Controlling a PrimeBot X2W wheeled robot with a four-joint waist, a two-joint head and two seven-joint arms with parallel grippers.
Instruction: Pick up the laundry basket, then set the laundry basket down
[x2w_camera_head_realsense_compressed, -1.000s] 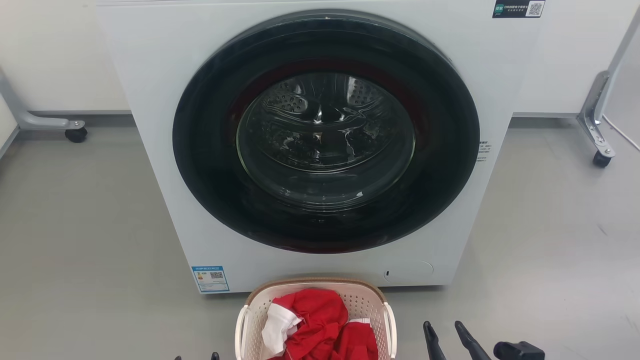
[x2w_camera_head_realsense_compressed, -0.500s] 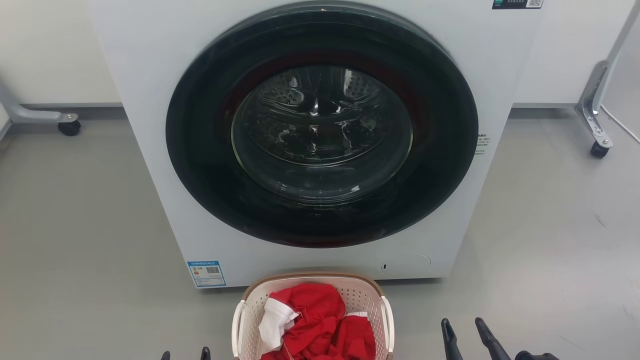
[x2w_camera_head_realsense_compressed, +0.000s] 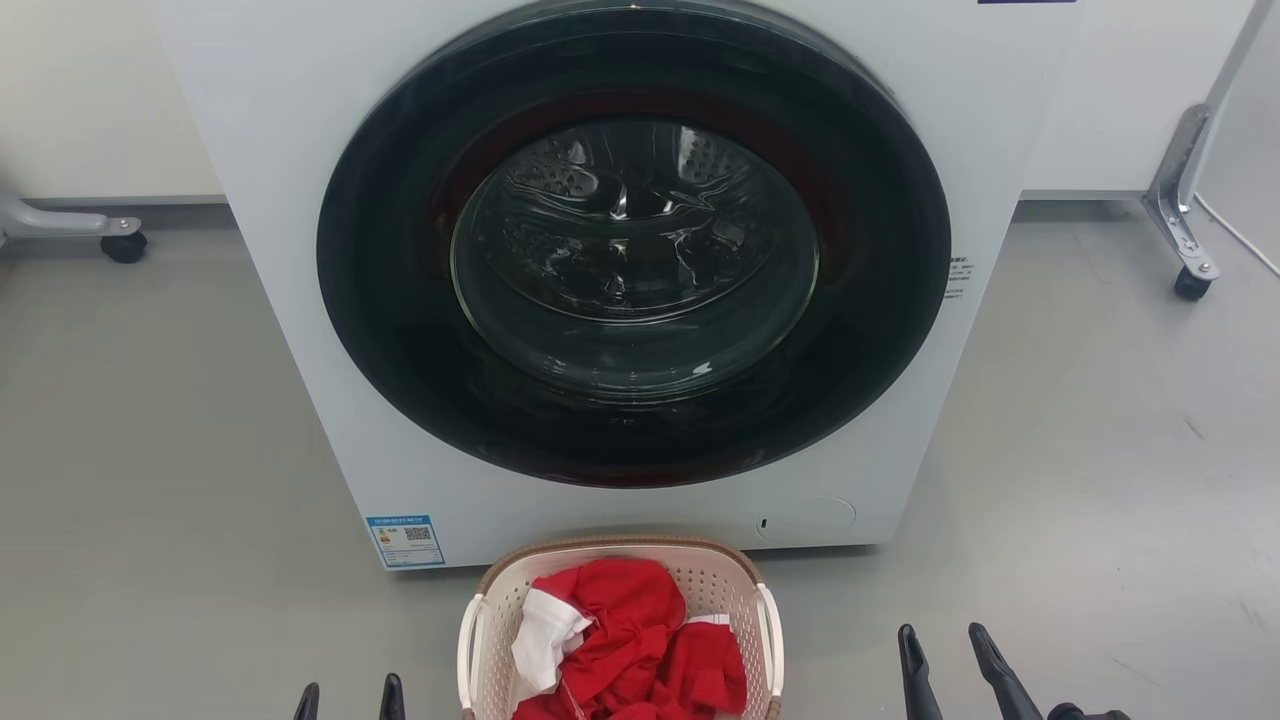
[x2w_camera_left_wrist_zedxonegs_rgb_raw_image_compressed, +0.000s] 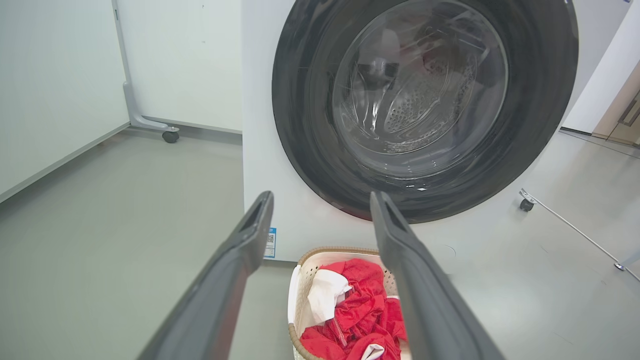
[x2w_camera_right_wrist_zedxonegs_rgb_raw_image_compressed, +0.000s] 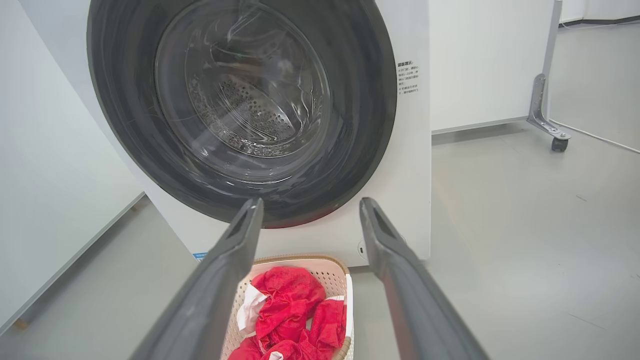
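Grey floor (x2w_camera_head_realsense_compressed: 150, 450) bears the laundry basket (x2w_camera_head_realsense_compressed: 722, 582) before the washing machine (x2w_camera_head_realsense_compressed: 260, 200); left gripper (x2w_camera_head_realsense_compressed: 350, 695) and right gripper (x2w_camera_head_realsense_compressed: 940, 640) flank it, fingers spread, empty.

Bright, even light — glints on door glass (x2w_camera_head_realsense_compressed: 635, 250)

The right gripper (x2w_camera_right_wrist_zedxonegs_rgb_raw_image_compressed: 311, 202) hangs with its two dark fingers spread wide apart, holding nothing. Low between them, the laundry basket (x2w_camera_right_wrist_zedxonegs_rgb_raw_image_compressed: 334, 274) stands on the grey floor (x2w_camera_right_wrist_zedxonegs_rgb_raw_image_compressed: 525, 225) with red and white clothes (x2w_camera_right_wrist_zedxonegs_rgb_raw_image_compressed: 290, 300) heaped inside. Just behind it stands a white washing machine (x2w_camera_right_wrist_zedxonegs_rgb_raw_image_compressed: 410, 165), its round dark door (x2w_camera_right_wrist_zedxonegs_rgb_raw_image_compressed: 240, 100) closed. A wheeled metal leg (x2w_camera_right_wrist_zedxonegs_rgb_raw_image_compressed: 550, 127) stands at the far right.
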